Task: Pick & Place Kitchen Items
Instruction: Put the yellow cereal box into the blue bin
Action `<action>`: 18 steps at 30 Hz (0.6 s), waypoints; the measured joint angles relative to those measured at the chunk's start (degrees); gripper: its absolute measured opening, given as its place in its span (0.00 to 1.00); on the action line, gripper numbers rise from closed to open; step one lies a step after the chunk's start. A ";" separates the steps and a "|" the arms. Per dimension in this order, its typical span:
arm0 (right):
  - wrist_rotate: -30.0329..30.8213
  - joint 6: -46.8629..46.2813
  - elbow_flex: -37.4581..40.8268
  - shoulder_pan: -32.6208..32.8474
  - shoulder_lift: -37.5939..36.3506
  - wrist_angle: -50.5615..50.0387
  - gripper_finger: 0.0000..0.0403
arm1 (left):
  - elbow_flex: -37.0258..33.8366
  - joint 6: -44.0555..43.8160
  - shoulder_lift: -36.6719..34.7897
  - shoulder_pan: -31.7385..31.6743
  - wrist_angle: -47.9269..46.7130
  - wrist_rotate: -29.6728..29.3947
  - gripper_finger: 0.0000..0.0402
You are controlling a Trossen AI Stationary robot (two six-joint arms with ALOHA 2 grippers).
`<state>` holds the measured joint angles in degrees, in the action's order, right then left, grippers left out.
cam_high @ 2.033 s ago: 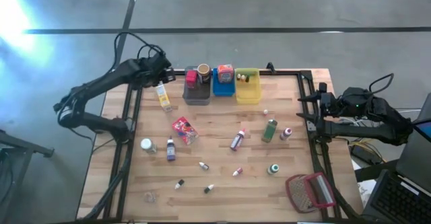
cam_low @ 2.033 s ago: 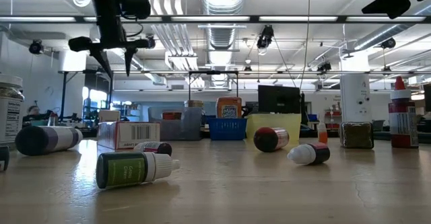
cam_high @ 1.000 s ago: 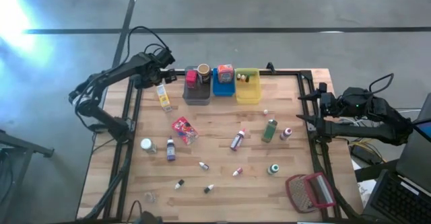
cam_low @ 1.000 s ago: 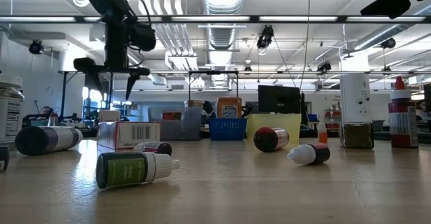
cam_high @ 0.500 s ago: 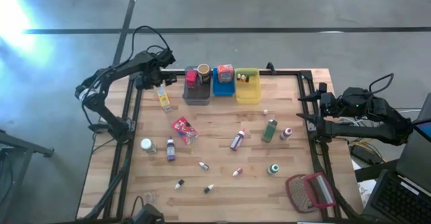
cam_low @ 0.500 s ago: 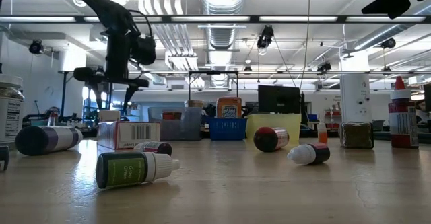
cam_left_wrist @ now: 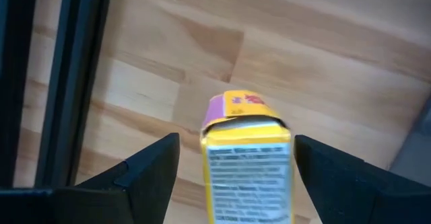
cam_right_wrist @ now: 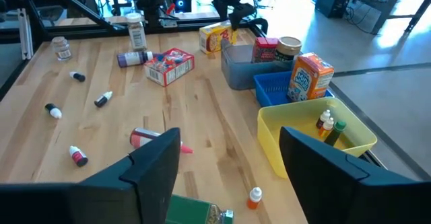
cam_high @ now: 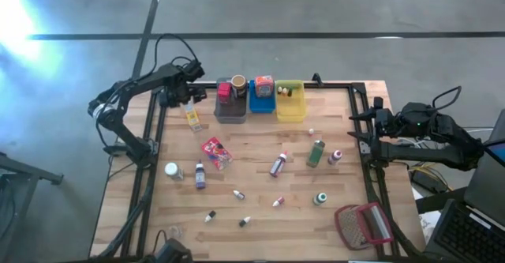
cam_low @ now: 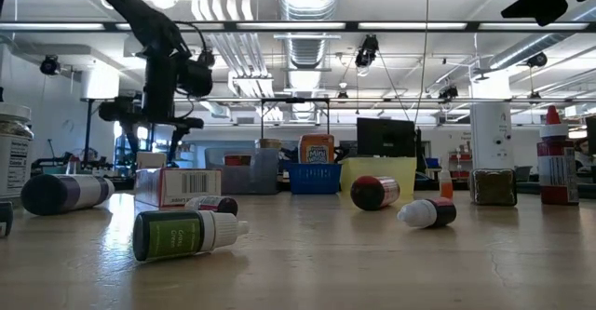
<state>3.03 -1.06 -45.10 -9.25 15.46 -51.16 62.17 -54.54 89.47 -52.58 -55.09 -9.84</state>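
A yellow box (cam_high: 192,118) lies flat on the wooden table near its far left corner, left of the grey bin (cam_high: 230,110). My left gripper (cam_high: 186,103) hovers over the box's far end, pointing down and open. In the left wrist view the box (cam_left_wrist: 247,163) shows between the two fingers (cam_left_wrist: 145,170), with a gap on each side. My right gripper (cam_high: 357,137) waits open at the table's right edge, its fingers (cam_right_wrist: 156,162) around nothing. Small bottles, a red packet (cam_high: 215,152) and a green bottle (cam_high: 316,152) lie scattered on the table.
Grey, blue (cam_high: 262,102) and yellow (cam_high: 289,105) bins stand in a row at the far edge, with a jar, boxes and tiny bottles in them. A red-framed mesh object (cam_high: 363,225) lies at the near right corner. A black frame rail (cam_left_wrist: 60,83) runs along the left edge.
My left gripper has come down toward the yellow box and a little toward the table's near edge, staying open. The box has not moved.
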 joint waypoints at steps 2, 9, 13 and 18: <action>0.00 -0.02 0.00 -0.01 0.00 0.01 0.60 | -0.82 -0.07 0.00 -0.25 0.14 0.37 0.74; 0.00 -0.02 0.00 -0.01 0.00 0.01 0.56 | -2.89 0.04 0.02 -0.31 3.35 3.31 0.71; 0.02 -0.02 0.00 0.01 0.00 0.00 0.54 | -3.47 0.08 0.00 -0.31 4.51 3.58 0.65; 0.00 -0.02 0.00 -0.01 0.00 0.01 0.56 | -3.49 1.14 0.00 -0.28 4.52 3.62 0.57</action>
<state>3.03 -1.08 -45.10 -9.26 15.46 -51.16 58.67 -53.40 89.47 -52.86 -50.57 -6.22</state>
